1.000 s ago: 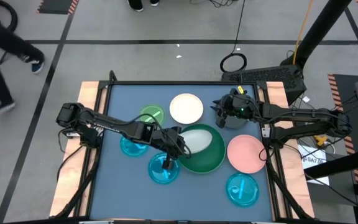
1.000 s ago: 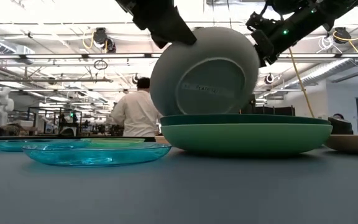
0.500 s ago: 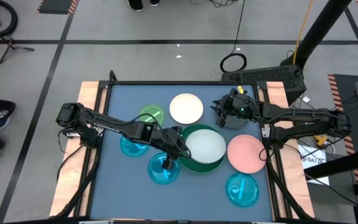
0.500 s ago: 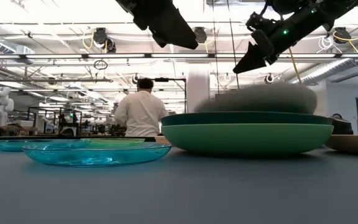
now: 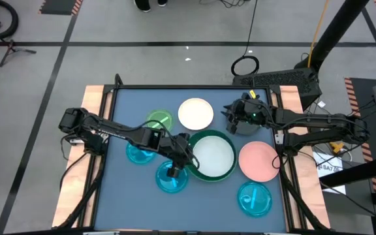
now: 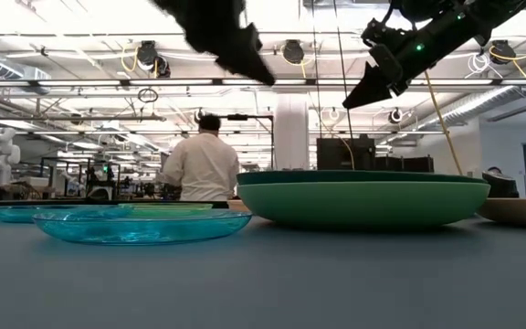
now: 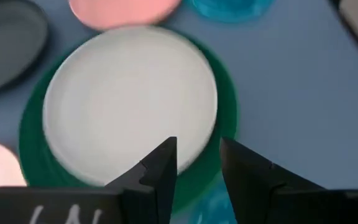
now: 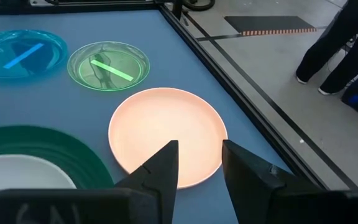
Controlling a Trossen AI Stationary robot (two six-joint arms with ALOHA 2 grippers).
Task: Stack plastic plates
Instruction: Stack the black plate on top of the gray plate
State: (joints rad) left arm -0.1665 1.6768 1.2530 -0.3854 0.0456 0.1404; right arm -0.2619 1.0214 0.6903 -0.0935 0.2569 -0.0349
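Two green plates [image 5: 230,171] sit nested at the desk's [image 5: 123,189] centre in the high view, with a white plate [image 5: 215,155] lying inside them. Left gripper [image 5: 177,164] hovers at their lower-left rim, fingers apart and empty. Right gripper [image 5: 230,117] hangs at the upper right over a grey plate [image 5: 248,127], fingers apart, beside a cream plate [image 5: 195,113].

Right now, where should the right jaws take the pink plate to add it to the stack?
Grip the pink plate at its rim on the side toward the table's right edge. It lies flat and shallow, alone on the table, so only the raised lip offers a hold. The right gripper hangs nearby, open.
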